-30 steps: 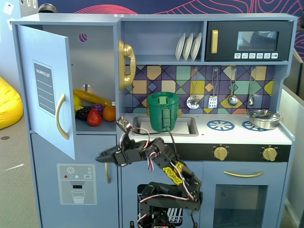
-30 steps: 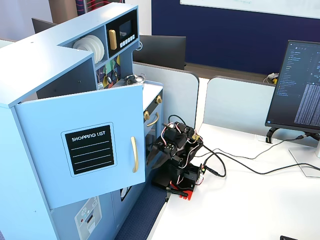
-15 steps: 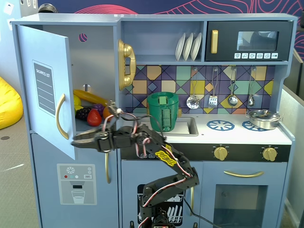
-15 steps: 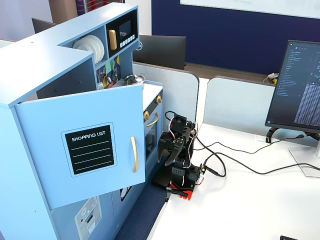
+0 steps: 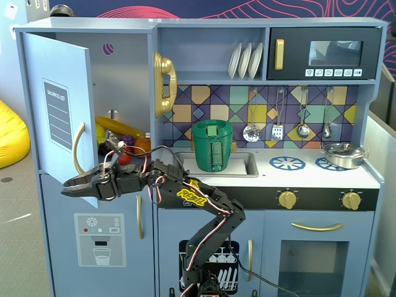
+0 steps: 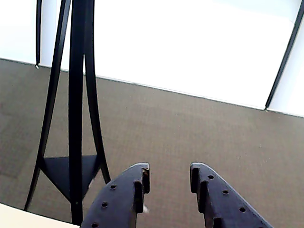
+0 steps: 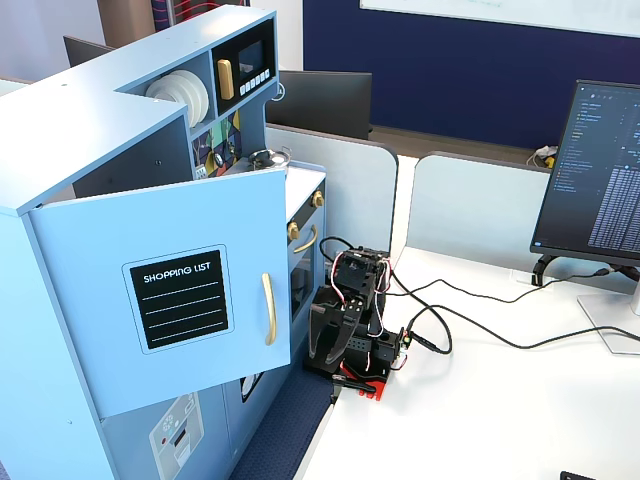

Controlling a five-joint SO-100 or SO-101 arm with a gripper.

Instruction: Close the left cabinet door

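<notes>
the left cabinet door [image 5: 59, 111] stands ajar, toy food [image 5: 124, 139] on the shelf behind; the empty gripper [image 5: 67, 189] reaches past its lower edge, gold handle [image 5: 77, 148] above.

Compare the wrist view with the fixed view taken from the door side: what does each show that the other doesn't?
Only the wrist view: the gripper up close, with its fingers apart and nothing between them, the carpet beyond it and a black stand at the left.

Only the side fixed view: the left cabinet door swung open, its shopping list panel and gold handle, the arm's base on the white desk, and a monitor.

Shared: almost nothing; the door is out of the wrist view, but the gripper shows beside the door from the side.
</notes>
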